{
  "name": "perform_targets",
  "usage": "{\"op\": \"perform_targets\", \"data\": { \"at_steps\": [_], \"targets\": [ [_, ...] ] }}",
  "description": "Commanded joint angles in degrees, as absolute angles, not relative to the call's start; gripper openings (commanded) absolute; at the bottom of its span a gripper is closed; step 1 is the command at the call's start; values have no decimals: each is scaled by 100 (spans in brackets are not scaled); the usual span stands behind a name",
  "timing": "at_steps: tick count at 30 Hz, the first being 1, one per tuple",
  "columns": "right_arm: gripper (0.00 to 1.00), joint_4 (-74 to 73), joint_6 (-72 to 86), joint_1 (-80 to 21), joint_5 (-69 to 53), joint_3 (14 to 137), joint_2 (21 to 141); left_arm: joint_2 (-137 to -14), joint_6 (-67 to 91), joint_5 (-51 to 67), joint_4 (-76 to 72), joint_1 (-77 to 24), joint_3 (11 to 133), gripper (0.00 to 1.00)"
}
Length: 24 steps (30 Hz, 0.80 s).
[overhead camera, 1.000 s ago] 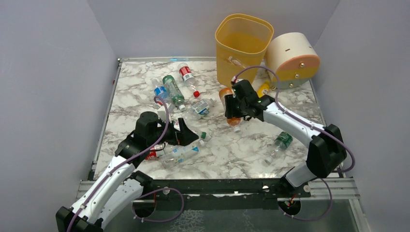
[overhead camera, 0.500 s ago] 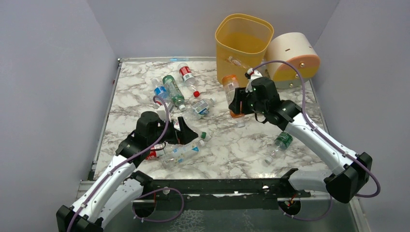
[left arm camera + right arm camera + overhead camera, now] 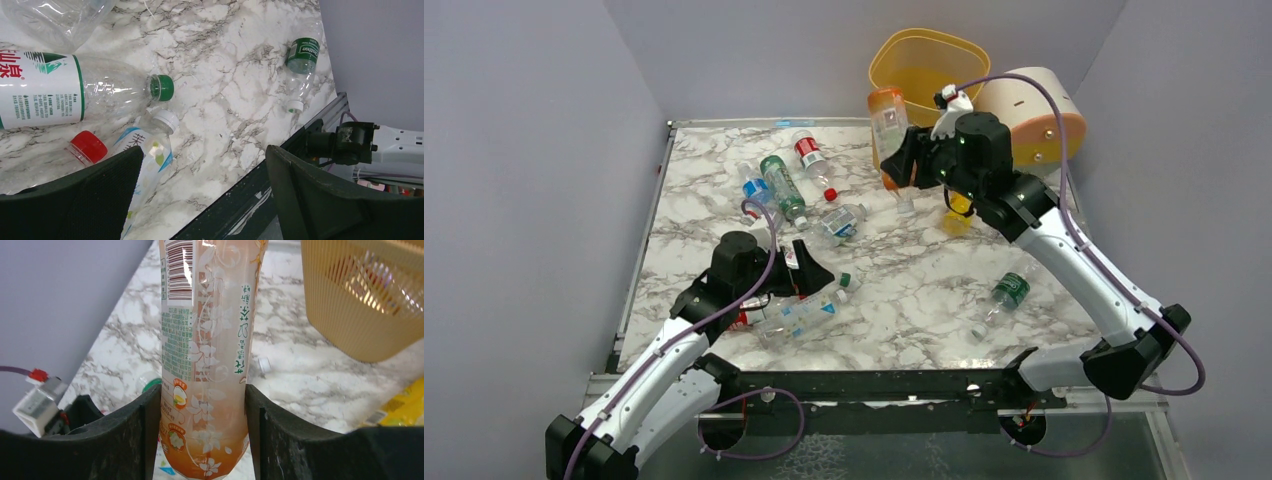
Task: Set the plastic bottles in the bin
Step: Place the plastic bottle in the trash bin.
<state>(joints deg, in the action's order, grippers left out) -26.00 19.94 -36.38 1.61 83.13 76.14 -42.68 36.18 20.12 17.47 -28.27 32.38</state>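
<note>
Plain grey walls close in a marble-patterned table [image 3: 904,300], with the yellow-orange bin [image 3: 924,60] at its far edge and a cream-and-peach cylinder [image 3: 1034,115] just beside it on the right.

The right claw [image 3: 902,165] is raised off the table and closed around an orange bottle [image 3: 887,115], holding it nearly upright in the air just in front of the bin's left side. On the right wrist view the 2 fingers [image 3: 135,440] press against both sides of the bottle's flower-printed label.

The left claw [image 3: 809,275] sits low near the table's front left, its jaws spread wide and holding nothing. Just ahead of it lie 3 bottles close together: a green-capped bottle [image 3: 75,95], a red-capped bottle [image 3: 89,146] and a white-capped bottle [image 3: 150,150].

A green-labelled bottle [image 3: 1007,293] lies alone towards the front right. A yellow bottle [image 3: 957,215] lies under the right arm. 4 more bottles [image 3: 781,185] are scattered at the far left.
</note>
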Motion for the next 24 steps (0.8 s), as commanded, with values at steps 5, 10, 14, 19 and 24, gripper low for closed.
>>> {"op": "perform_targets", "data": {
  "at_steps": [5,10,14,19,24],
  "targets": [
    [52,-2216,1605,-3661,59,9751,8303,-4245,3824,1838,1400,-2856,3122,99],
    [53,-1753,1403,-3575,233,10077,8613,-4251,3882,1887,1406,-2856,3179,99],
    [53,-1503,1370,-3287,81,10439,9075,-4350,3894,1835,1346,-2857,3175,99],
    [53,-1297,1382,-2889,-138,11134,9724,-4498,3961,1876,1192,-2860,3146,99],
    [53,-1071,1618,-2238,-469,11642,10262,-4744,3956,1939,1012,-2860,3117,99]
  ]
}}
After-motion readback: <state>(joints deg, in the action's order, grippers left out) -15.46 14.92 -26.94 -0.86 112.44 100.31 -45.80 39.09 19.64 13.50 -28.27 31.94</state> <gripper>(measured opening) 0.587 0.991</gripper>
